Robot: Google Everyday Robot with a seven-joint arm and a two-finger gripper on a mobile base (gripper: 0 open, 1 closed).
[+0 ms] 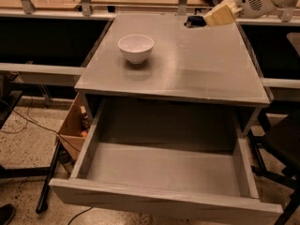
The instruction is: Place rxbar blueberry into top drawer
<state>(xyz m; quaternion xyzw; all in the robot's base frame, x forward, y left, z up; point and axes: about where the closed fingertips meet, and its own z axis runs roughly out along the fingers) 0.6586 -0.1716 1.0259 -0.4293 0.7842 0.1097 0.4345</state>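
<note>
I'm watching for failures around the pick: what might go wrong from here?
The rxbar blueberry is held in the gripper, above the back of the cabinet top; a nudge might knock it loose. The top drawer stands open at the near side, so the carry is long; a loose hold may drop the bar short.

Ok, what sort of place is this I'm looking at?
Probably a lab or workshop rather than a home: bare metal-framed benches around a grey cabinet with its top drawer open, a cardboard box beside it, and a robot's tool at the cabinet's far right corner.
</note>
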